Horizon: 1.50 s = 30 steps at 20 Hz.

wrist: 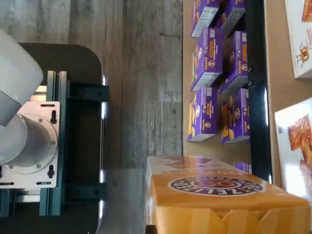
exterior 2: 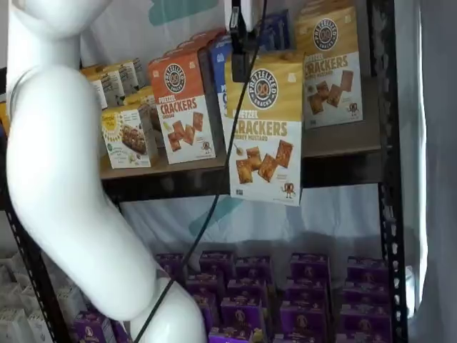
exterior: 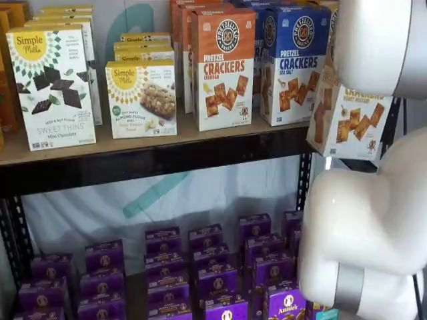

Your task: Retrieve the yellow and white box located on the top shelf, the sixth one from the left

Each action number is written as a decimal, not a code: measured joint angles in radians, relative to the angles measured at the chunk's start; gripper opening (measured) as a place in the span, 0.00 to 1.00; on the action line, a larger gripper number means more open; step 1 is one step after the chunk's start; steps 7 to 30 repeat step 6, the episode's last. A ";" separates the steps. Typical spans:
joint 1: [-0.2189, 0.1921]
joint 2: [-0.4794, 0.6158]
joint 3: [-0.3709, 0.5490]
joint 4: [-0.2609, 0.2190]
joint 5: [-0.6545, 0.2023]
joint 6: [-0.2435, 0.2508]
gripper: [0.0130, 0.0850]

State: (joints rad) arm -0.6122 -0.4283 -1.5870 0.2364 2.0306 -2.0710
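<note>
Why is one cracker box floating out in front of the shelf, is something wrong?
Nothing is broken. The yellow and white box hangs clear of the top shelf, slightly tilted, because the gripper holds its top with the jaws partly open. The other boxes stand neatly in rows.

The tall yellow and white pretzel-crackers carton (exterior 2: 266,128) is held out in front of the light brown wooden top shelf (exterior 2: 335,139), clear of the board (it hangs tilted beneath the black-fingered tool (exterior 2: 240,53)). Behind it, an orange-topped carton (exterior 2: 184,103) is stood on the shelf. Small purple boxes (exterior 2: 303,286) are ranged below.
</note>
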 joint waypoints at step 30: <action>0.012 -0.017 0.022 0.000 -0.001 0.011 0.67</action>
